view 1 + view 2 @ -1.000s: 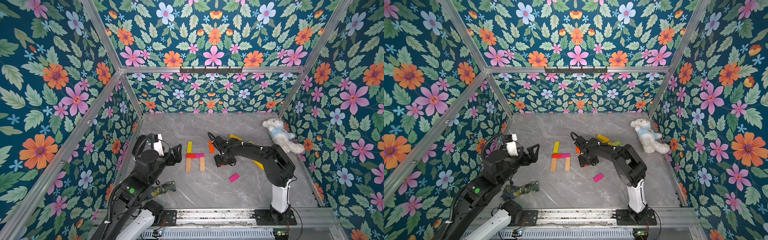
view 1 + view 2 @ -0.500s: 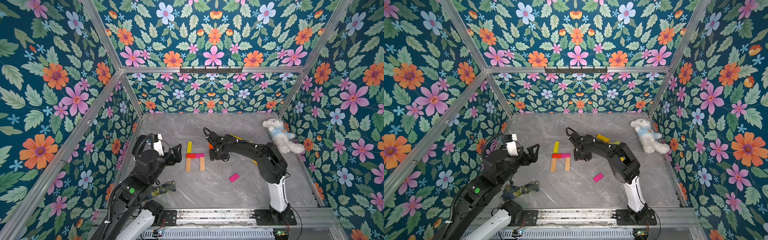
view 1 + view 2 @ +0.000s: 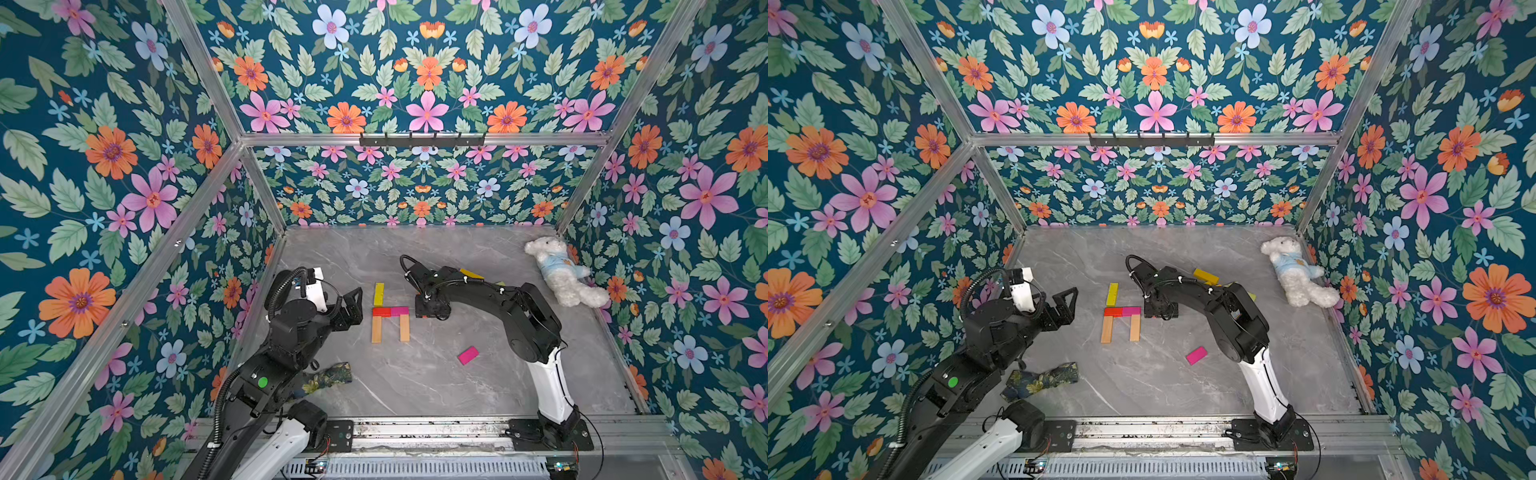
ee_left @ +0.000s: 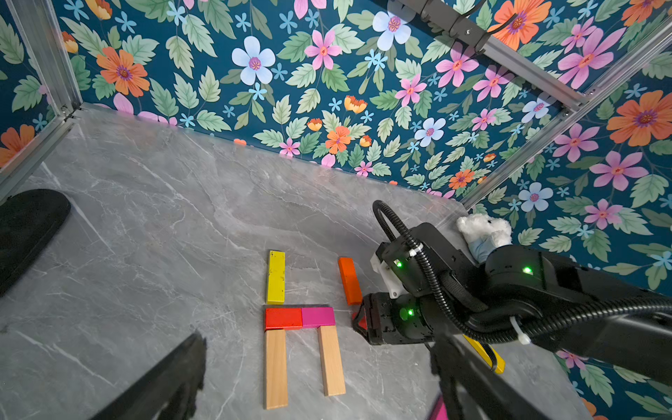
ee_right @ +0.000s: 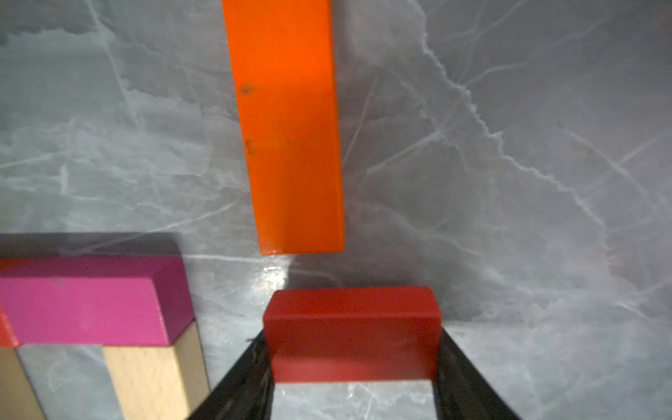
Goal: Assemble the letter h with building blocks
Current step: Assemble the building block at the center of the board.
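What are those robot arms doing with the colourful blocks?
They are making an h out of blocks. The right gripper holds a red block just beside the unfinished h, close to an orange block lying flat. So far the h has a yellow block, a red-and-pink bar and two wooden legs. The left gripper hangs open nearby, holding nothing.

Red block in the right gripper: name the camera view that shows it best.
Right wrist view: the red block sits close up, clamped in the right gripper. The left wrist view shows only its red tip poking out; in both top views the gripper hides nearly all of it.
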